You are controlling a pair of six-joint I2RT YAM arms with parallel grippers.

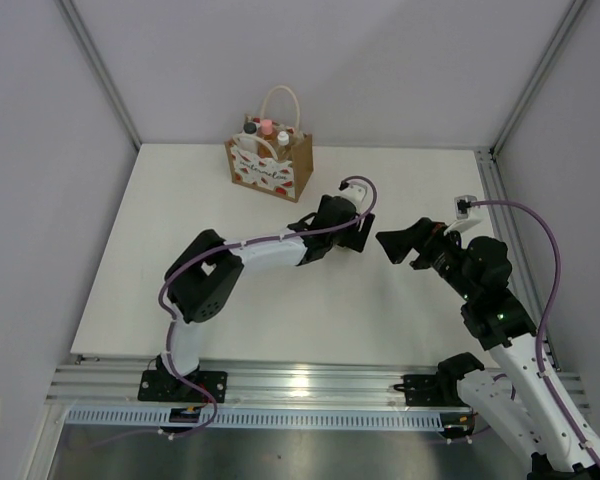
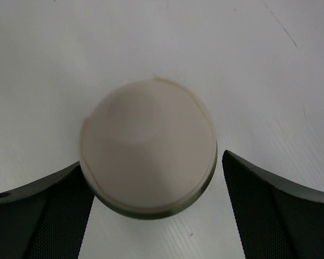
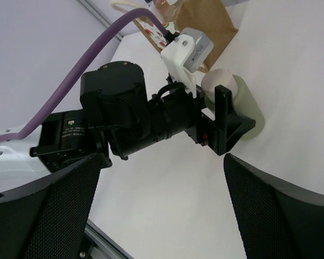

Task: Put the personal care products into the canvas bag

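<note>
The pale olive-beige bottle (image 3: 245,98) stands upright on the table, its cream cap (image 2: 148,148) seen from straight above in the left wrist view. My left gripper (image 2: 151,164) is open and straddles the bottle, one finger on each side, with a gap showing on the right. In the top view the left gripper (image 1: 352,232) hides the bottle. My right gripper (image 1: 392,243) hangs open and empty just to the right, facing the left one. The canvas bag (image 1: 272,163) stands at the back and holds a pink-capped bottle (image 1: 265,127), a white-capped bottle (image 1: 283,138) and a black-lidded jar (image 1: 250,128).
The bag's brown side (image 3: 205,21) shows right behind the bottle in the right wrist view. The left arm's purple cable (image 3: 105,38) loops over its wrist. Grey walls close the table on three sides, and a metal rail (image 1: 300,385) runs along the near edge.
</note>
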